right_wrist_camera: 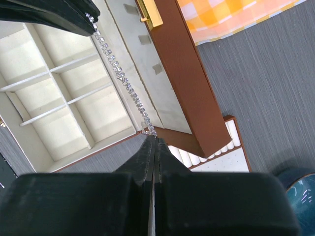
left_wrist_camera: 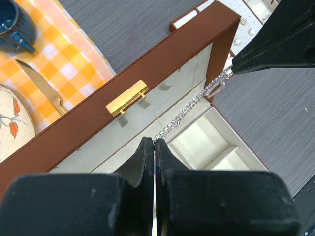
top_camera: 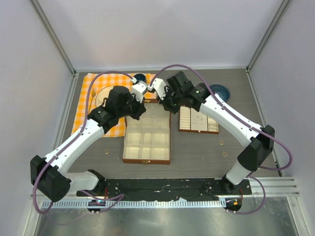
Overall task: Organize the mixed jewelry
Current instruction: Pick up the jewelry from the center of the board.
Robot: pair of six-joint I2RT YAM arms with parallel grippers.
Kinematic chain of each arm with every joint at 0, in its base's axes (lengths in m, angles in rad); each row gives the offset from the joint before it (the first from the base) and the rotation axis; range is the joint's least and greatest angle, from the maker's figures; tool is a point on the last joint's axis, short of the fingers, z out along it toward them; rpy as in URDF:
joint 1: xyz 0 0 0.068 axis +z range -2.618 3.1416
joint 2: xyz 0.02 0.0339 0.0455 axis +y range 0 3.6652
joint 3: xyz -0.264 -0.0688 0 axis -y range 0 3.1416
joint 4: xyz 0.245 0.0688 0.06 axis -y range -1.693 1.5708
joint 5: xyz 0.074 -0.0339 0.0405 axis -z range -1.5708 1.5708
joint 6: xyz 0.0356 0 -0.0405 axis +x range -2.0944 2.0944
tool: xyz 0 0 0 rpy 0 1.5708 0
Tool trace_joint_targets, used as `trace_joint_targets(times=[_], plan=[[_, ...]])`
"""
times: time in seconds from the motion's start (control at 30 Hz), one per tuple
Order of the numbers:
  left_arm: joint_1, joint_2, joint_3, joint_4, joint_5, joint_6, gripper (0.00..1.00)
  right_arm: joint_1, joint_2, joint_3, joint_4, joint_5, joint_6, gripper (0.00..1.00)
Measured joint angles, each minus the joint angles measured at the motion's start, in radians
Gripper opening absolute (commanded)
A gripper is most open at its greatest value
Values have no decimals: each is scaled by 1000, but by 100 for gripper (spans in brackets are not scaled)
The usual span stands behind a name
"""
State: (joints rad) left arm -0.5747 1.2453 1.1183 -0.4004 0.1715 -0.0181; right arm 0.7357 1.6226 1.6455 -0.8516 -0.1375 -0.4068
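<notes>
Your left gripper (left_wrist_camera: 154, 143) is pressed together on one end of the chain necklace (right_wrist_camera: 120, 75). Your right gripper (right_wrist_camera: 153, 141) is also pressed together, and it pinches the opposite end. The chain is a single strand of small clear stones. It hangs between the two fingertips in a nearly straight line, clear of any surface.

The chain spans the open brown box (top_camera: 146, 161). In the left wrist view it passes in front of the upright lid (left_wrist_camera: 187, 46) and ends near that lid's corner, where the right fingertips grip it. The cream compartments (right_wrist_camera: 54, 98) lie below the strand, and it touches none of them. A gold clasp (left_wrist_camera: 127, 97) sits on the lid's edge.

Other items on the grey table:
- A ring tray (top_camera: 184, 120) sits just beside the box, on its right.
- Small rings (top_camera: 221, 142) lie loose on the table — two to the right of the box and one to its left.
- An orange checked cloth (top_camera: 93, 81) at the far left carries a plate (left_wrist_camera: 7, 113) with a painted red motif, a gold utensil (left_wrist_camera: 42, 86) and a blue cup (left_wrist_camera: 12, 22).
- A blue bowl (top_camera: 220, 91) stands at the far right — apart from the tray.
</notes>
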Motion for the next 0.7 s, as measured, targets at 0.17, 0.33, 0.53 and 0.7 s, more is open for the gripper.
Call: trace_joint_targets(times=[0.17,0.33,0.53,0.7], plan=[[16,-10,-5,-13,-18,18,0,10,17,0,24,8,10,1],[21,-23,-14,-16,-37,27,0,22,26,0,42,14,21,1],[29,-29,-29,-13,-61,27,0,30,41,0,60,29,29,1],[36,-29,-39,-3,-78,27,0,35,53,0,77,40,40,1]])
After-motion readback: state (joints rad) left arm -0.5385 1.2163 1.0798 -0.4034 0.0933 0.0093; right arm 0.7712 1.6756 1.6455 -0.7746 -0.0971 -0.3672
